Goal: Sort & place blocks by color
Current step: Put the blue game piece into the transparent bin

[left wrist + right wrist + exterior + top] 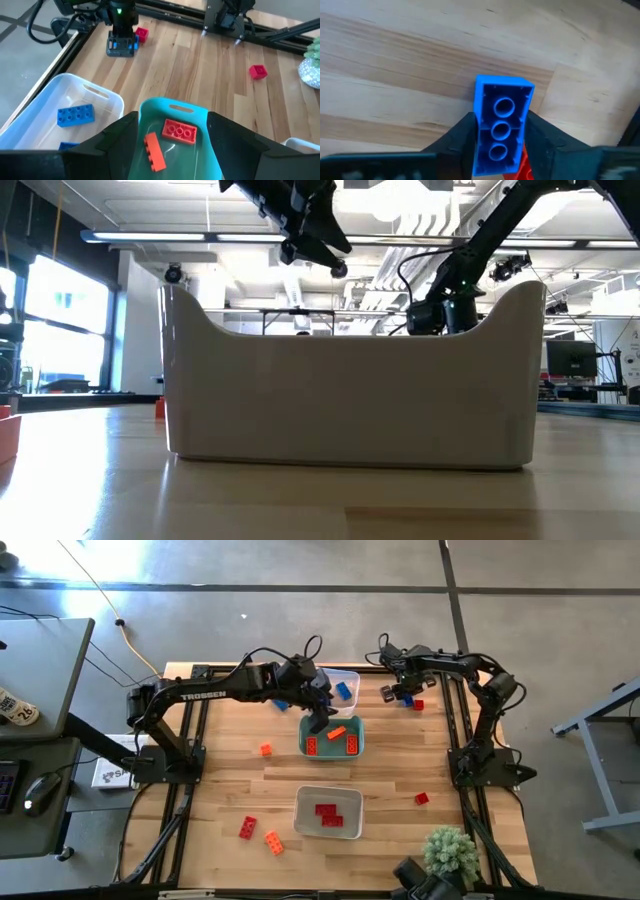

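My right gripper [405, 693] stands near the table's far right corner, shut on a blue block [501, 122]; a red block [418, 705] lies right beside it. My left gripper [172, 125] hovers open above the teal bin [358, 748], which holds an orange block [155, 151] and red blocks [179, 131]. The clear bin [350, 675] behind it holds blue blocks [75, 114]. The grey bin [305, 798] holds red blocks [328, 815]. Loose on the table lie orange blocks [265, 749] [273, 842] and red ones [247, 828] [422, 799]. My right gripper pinches the blue block by its two long sides [480, 130] between both fingers, coming from above and pointing down. The block's hollow underside faces the wrist camera. Whether its far end still touches the table, I cannot tell.
A small potted plant [450, 852] stands at the near right corner. A dark metal frame [195, 730] runs along the table's left and right sides. Bare wood lies between the teal and grey bins.
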Robot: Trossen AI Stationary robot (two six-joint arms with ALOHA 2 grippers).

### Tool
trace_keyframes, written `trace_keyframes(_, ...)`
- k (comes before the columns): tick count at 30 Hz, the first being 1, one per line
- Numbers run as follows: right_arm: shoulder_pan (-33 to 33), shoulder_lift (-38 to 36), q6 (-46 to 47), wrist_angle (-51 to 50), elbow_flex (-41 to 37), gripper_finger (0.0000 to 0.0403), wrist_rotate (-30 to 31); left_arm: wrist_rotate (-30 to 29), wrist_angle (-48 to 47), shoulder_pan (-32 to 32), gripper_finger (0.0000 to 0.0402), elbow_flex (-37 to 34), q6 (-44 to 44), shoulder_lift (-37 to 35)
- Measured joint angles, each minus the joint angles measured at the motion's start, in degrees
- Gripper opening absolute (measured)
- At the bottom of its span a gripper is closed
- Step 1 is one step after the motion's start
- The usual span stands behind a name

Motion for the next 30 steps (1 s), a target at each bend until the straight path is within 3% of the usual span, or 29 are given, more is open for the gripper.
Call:
trace_keyframes(8, 0.0, -2.5, -2.8, -1.7, 0.0, 0.0099, -0.9, -0.8, -6.5, 0.0, 0.0225, 0.0, 0.0, 0.0)
trace_keyframes(16, 1.5, -12.3, -1.3, 0.4, 0.0, 0.0099, -2.6, -11.3, -16.2, 0.6, 0.0225, -0.1, 0.7, -1.4)
trace_keyframes(23, 6.8, -20.0, 3.6, 11.4, 0.0, 0.0099, -6.2, -15.2, -26.4, 2.8, 0.0225, -0.1, 1.5, -5.2)
trace_keyframes(30, 13.8, -20.5, 6.3, 29.7, 0.0, 0.0101, -7.7, -15.5, -36.4, 3.8, 0.0225, -0.1, 1.5, -10.2)
